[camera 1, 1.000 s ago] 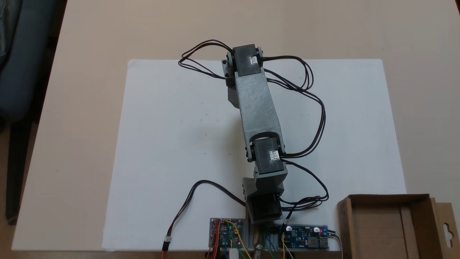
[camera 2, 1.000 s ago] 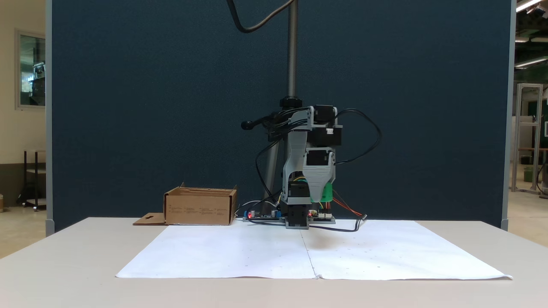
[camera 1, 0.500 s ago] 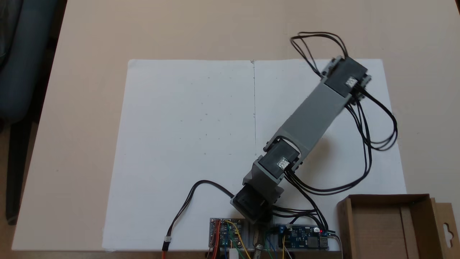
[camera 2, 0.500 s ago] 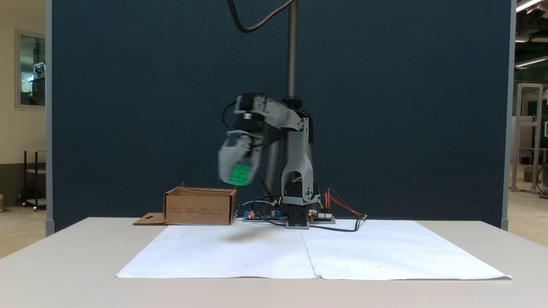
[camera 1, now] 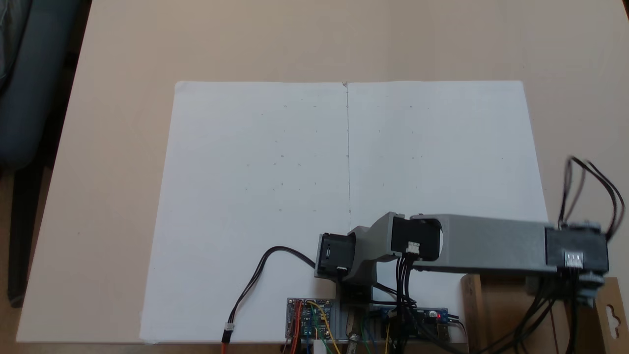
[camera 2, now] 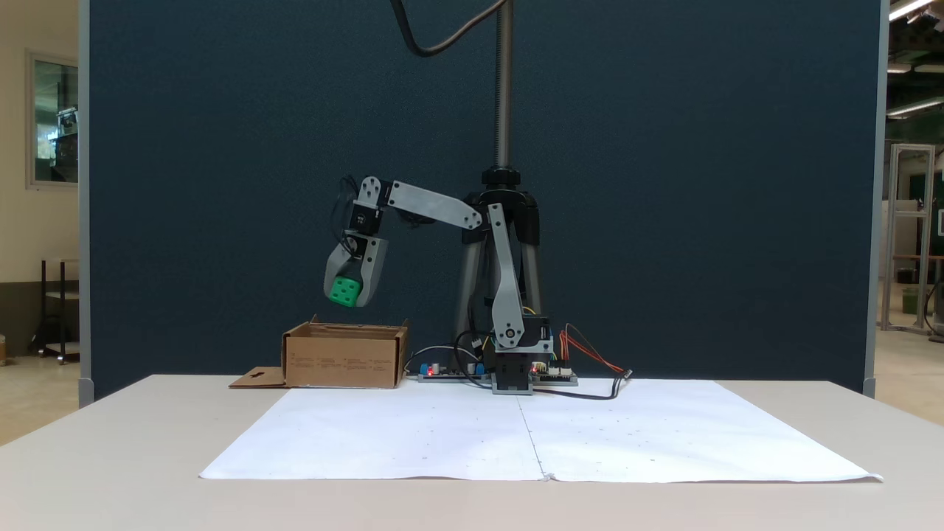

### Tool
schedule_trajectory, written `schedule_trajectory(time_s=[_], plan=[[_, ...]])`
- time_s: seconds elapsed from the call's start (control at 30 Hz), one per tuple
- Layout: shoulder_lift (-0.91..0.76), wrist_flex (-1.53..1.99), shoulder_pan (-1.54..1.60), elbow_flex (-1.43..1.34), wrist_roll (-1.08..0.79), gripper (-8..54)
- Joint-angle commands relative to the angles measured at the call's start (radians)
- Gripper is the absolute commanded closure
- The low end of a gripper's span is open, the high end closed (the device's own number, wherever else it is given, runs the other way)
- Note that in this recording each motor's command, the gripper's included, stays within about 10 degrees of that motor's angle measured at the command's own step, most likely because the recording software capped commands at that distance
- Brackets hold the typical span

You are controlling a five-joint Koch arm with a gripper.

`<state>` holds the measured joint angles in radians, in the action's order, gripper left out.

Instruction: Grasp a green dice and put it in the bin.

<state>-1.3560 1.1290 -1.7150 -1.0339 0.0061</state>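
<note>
Green dice (camera 2: 344, 290) gripped and held in the air above the bin (camera 2: 345, 358).

Cube, so no long axis; pip face turned toward the front camera, slightly tilted, edges off vertical. Gripper (camera 2: 346, 293) closed on the dice, pointing down, jaws hugging its sides, well clear of the bin's top edge. In a fixed view from the front: forearm sloping up toward 10 o'clock from the elbow, wrist bent straight down, upper arm near upright over the base. In a fixed view from above: arm (camera 1: 491, 243) stretched toward 3 o'clock across the paper sheet (camera 1: 255, 196), wrist block over the bin (camera 1: 474, 305) at frame's lower right; dice and jaws hidden under the wrist there. Flap with hang-hole (camera 1: 612, 314) seen from above at the bin's far right.
</note>
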Motion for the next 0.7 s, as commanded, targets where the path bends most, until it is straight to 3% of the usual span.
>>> schedule_trajectory(time_s=[0.0,0.27,0.33,0.5,0.67], plan=[[-0.006,0.014,-0.051,0.06,-0.112,33.7],[0.006,0.032,-0.063,0.058,-0.115,33.7],[0.021,0.038,-0.061,0.058,-0.115,15.6],[0.061,0.031,-0.038,0.058,-0.118,-0.3],[0.067,-0.055,0.0,0.058,-0.114,1.2]])
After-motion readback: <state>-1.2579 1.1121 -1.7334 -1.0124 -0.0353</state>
